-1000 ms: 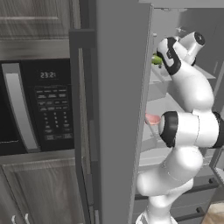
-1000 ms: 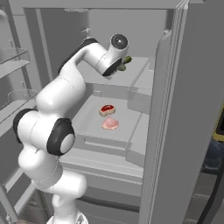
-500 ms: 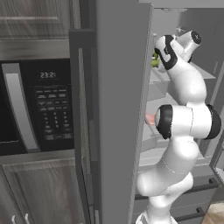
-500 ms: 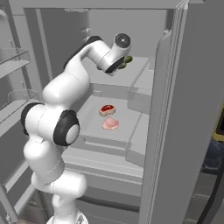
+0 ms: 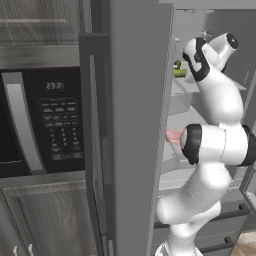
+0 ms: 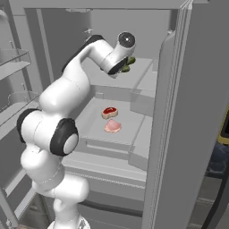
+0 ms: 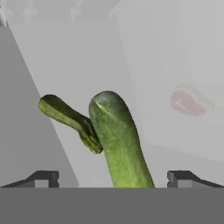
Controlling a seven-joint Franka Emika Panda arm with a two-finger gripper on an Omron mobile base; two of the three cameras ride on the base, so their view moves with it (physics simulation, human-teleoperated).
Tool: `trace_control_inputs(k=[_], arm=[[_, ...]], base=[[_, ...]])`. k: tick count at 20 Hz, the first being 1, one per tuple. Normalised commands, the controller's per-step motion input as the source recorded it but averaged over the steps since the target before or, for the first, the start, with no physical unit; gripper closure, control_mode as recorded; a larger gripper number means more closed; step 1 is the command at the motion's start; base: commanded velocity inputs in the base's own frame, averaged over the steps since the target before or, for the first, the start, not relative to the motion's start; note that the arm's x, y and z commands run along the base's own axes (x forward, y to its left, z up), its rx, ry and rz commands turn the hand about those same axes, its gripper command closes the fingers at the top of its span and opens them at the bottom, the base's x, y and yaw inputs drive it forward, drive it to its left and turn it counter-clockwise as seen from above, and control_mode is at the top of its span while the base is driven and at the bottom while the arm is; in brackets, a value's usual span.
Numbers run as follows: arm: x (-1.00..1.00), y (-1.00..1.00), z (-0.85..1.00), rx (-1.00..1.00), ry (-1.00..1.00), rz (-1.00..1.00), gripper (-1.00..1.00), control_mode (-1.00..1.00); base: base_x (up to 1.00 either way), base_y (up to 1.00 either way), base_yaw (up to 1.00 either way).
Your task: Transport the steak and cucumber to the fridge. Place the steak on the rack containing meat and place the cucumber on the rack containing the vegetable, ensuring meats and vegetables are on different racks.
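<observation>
Since a second ago our arm has been drawing up and back a little from the upper rack, and the jaws, partly closed then, are now standing wide. We are seeing the cucumber (image 7: 120, 144) lying straight ahead of the gripper (image 7: 113, 177), between the two fingertips (image 7: 42, 177) but touching neither, so we are holding nothing. It is resting on the pale upper shelf (image 6: 145, 71), pointing away from the hand. Just to its left in the hand view, and touching it near the middle, a thinner, darker green vegetable (image 7: 70, 119) is lying crosswise; from the right base view the pair is showing as a green patch (image 6: 129, 65) just beyond our wrist, and from the left base view as a yellow-green spot (image 5: 178, 70) beside the hand. Farther out and below the gripper, on the next rack down (image 6: 134, 129), the steak (image 6: 112, 127) is lying flat, with a paler pink piece of meat (image 6: 109, 112) just in front of it, the two near each other but apart. Through the hand camera we are catching one reddish piece (image 7: 188, 101) faintly, off to the right and blurred. Around all of this the fridge (image 6: 192, 112) is standing open, and a black-fronted microwave (image 5: 45, 125) is sitting well off to our left.
</observation>
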Motion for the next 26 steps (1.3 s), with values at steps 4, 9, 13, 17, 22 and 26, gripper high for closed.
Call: trace_control_inputs(k=[4, 9, 13, 17, 22, 26], arm=[[-0.84, 0.03, 0.0, 0.0, -0.16, 0.0, -1.0, -1.0], [-0.88, 0.13, 0.0, 0.0, -0.11, 0.0, -1.0, -1.0], [-0.92, 0.12, 0.0, 0.0, -0.11, 0.0, -1.0, -1.0], [-0.9, 0.05, 0.06, 0.0, -0.08, 0.0, -1.0, -1.0], [-0.99, 0.0, 0.1, 0.0, -0.03, 0.0, -1.0, -1.0], [-1.0, 0.0, 0.14, 0.0, 0.0, 0.0, -1.0, -1.0]], base=[[0.0, 0.0, 0.0], [0.0, 0.0, 0.0], [0.0, 0.0, 0.0], [0.0, 0.0, 0.0], [0.0, 0.0, 0.0], [0.0, 0.0, 0.0]])
